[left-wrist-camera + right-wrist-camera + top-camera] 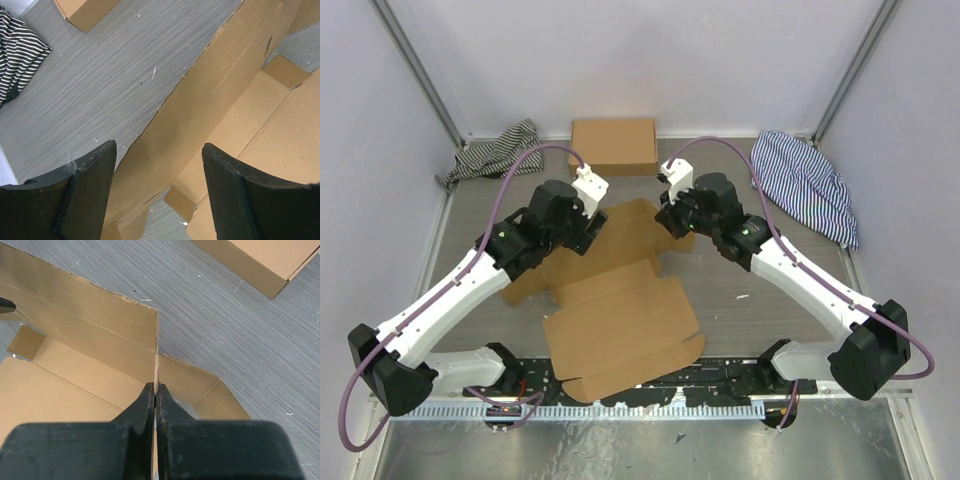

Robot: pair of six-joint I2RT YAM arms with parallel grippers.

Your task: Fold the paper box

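The paper box is a brown die-cut cardboard sheet lying mostly flat mid-table, its far end raised. My right gripper is shut on the thin edge of an upright side flap at the sheet's far right; it shows in the top view. My left gripper is open, jaws wide apart, hovering over the raised long far panel at the sheet's far left; it also shows in the top view. Nothing is gripped between its fingers.
A ready-formed brown cardboard box stands at the back middle, also seen in the right wrist view. A dark striped cloth lies back left, a blue striped cloth back right. Walls enclose the grey table.
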